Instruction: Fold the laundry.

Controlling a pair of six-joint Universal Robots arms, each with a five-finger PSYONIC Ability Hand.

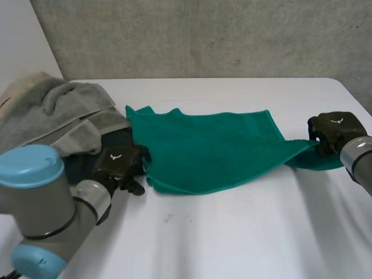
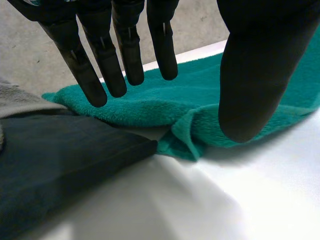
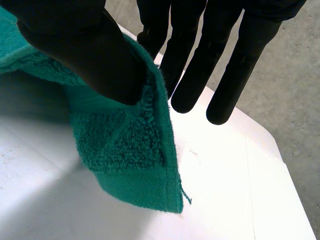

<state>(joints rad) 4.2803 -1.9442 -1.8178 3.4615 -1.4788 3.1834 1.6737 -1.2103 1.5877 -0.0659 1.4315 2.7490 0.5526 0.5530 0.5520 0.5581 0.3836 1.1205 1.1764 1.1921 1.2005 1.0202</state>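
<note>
A green towel [image 1: 203,151] lies spread across the middle of the white table [image 1: 232,232]. My left hand [image 1: 118,165] hovers at its near left corner, fingers [image 2: 105,60] straight and thumb held apart above the folded corner [image 2: 185,135], gripping nothing. My right hand [image 1: 334,131] is at the towel's right end and holds it raised off the table. There the thumb [image 3: 85,50] pinches the towel's edge [image 3: 130,150] against the fingers, and the corner hangs down below the hand.
A pile of grey towels [image 1: 52,113] sits at the table's left. A dark blue cloth [image 2: 60,165] lies beside the green towel's corner, under my left hand. The table's right edge runs close behind my right hand.
</note>
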